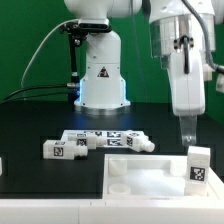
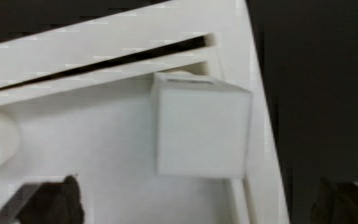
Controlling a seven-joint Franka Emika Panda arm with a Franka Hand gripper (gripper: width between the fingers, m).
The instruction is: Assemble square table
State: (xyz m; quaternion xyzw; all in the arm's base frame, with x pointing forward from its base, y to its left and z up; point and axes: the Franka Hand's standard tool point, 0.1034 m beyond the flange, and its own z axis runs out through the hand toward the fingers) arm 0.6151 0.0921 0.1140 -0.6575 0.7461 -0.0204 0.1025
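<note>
Our gripper hangs released above one upright leg on the table top; three legs lie before the robot base.

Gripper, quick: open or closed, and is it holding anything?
Gripper: open, holding nothing; its fingertips are clear of the upright leg.

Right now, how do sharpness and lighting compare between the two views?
Exterior view: reasonably sharp, but the bright white table top loses surface detail, and a blue glow rings the robot base. Wrist view: soft overall, the upright leg has fuzzy edges, and the claw shows only as dark blurs.
</note>
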